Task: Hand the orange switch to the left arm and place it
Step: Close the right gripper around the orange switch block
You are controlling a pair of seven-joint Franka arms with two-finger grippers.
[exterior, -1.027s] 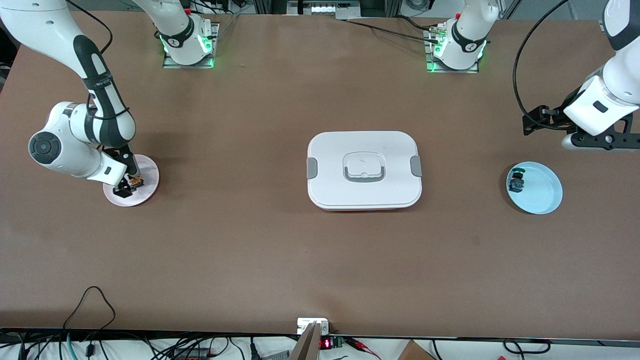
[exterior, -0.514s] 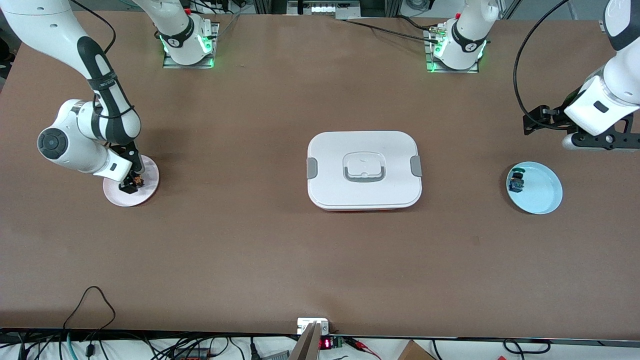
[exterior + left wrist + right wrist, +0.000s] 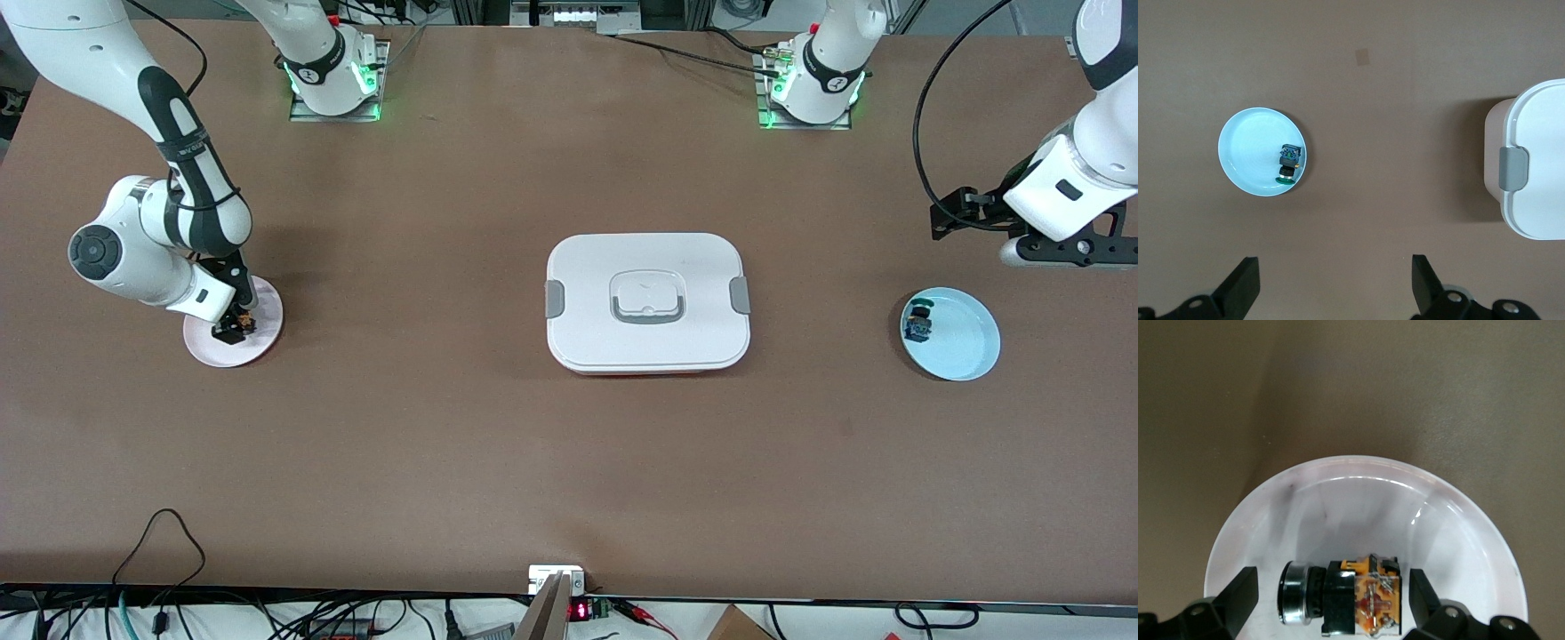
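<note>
The orange switch (image 3: 1358, 600) lies on its side in a pink plate (image 3: 265, 342) at the right arm's end of the table, its black cap toward one finger. My right gripper (image 3: 1331, 597) is down in the plate, open, with one finger on each side of the switch (image 3: 243, 322) and small gaps showing. My left gripper (image 3: 1336, 273) hangs open and holds nothing, above bare table near a pale blue plate (image 3: 1248, 150). The white box (image 3: 587, 267) sits mid-table between the two plates, and the left wrist view shows its edge with a grey clip (image 3: 1513, 168).
The pale blue plate (image 3: 965, 347) at the left arm's end holds a small switch with a blue body and green cap (image 3: 918, 324). Cables and electronics (image 3: 569, 604) run along the table edge nearest the front camera.
The right arm has shifted toward the table's middle and its gripper has come down around the orange switch on the pink plate. The left arm has stayed still.
</note>
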